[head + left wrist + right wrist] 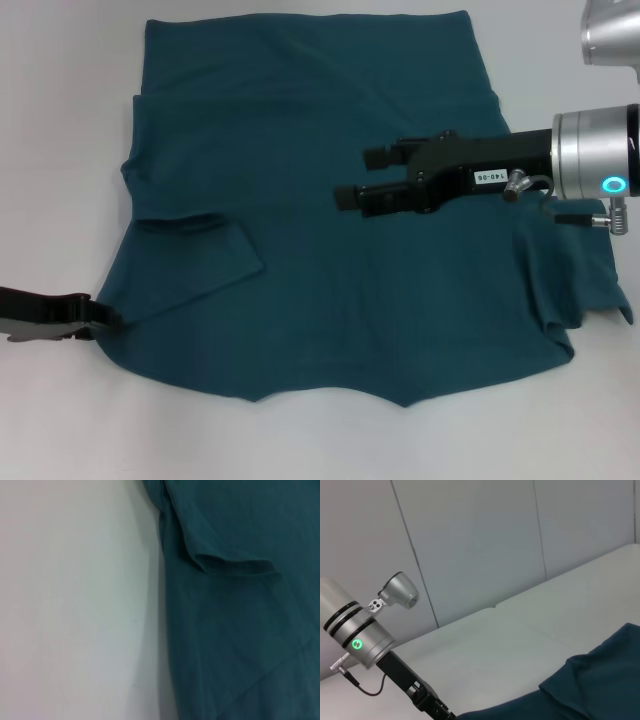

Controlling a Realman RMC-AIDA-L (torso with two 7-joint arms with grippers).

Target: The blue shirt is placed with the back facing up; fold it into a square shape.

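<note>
So far: only a first fold or two looks made; the square is a long way off.
Shirt: the blue shirt [330, 250] lies spread on the white table [60, 150], filling most of the head view.
Done: the left sleeve [200, 245] is turned inward onto the body, and a band along the far edge appears doubled over.
Left to do: the right side [565, 285] is rumpled and unfolded, and the near neck end is still unfolded.
Right gripper: the right gripper [365, 175] hangs above the shirt's middle, fingers parted, holding nothing.
Left gripper: the left gripper [105, 318] sits at the shirt's near-left edge; whether it pinches the cloth cannot be told.
</note>
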